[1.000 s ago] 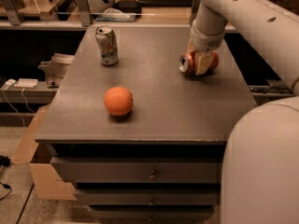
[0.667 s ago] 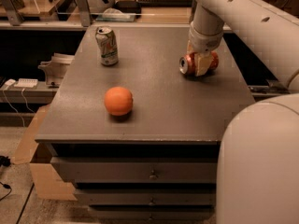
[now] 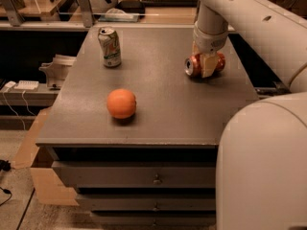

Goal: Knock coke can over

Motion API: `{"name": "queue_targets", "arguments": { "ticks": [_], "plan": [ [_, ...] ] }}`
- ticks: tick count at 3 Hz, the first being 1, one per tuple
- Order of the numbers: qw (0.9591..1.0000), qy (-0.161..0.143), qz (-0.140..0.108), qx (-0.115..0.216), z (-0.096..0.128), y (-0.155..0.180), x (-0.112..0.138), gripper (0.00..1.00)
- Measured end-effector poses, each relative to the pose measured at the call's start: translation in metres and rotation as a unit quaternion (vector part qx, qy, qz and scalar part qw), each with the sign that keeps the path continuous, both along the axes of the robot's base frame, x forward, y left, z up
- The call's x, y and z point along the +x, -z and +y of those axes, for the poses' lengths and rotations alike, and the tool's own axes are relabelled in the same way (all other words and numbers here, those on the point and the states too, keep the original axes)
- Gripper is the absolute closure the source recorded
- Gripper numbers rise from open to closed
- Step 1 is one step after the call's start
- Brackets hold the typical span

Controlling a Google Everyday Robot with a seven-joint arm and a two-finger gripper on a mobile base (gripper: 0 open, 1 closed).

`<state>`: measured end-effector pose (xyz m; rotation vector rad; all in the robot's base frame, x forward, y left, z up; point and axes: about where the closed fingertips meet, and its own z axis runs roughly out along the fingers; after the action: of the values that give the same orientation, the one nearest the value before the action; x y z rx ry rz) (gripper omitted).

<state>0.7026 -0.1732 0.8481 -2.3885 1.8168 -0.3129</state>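
The coke can (image 3: pixel 193 65) is red with a silver top. It lies on its side at the right of the grey table top (image 3: pixel 163 95), with its top facing left. My gripper (image 3: pixel 206 65) comes down from the white arm (image 3: pixel 211 28) and sits right on the can, covering its middle. The far side of the can is hidden behind the gripper.
A white-and-green drink can (image 3: pixel 110 47) stands upright at the back left of the table. An orange (image 3: pixel 121 103) lies front left of centre. The robot's white body (image 3: pixel 264 166) fills the lower right. Shelves and clutter run behind the table; drawers are below the top.
The coke can lies on its side in the same spot throughout. The arm has barely shifted.
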Motion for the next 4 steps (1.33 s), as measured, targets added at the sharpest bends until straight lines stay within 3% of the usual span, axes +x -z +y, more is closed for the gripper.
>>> {"name": "queue_targets", "arguments": {
  "ticks": [1,2,4],
  "plan": [
    [1.0000,0.003,-0.001,-0.003,-0.002,-0.001,0.001,0.12],
    [1.0000,0.006,0.001,-0.005,-0.004,-0.001,0.001,0.00],
    [0.9990,0.035,0.015,0.024,-0.021,0.001,0.001,0.00]
  ]
}}
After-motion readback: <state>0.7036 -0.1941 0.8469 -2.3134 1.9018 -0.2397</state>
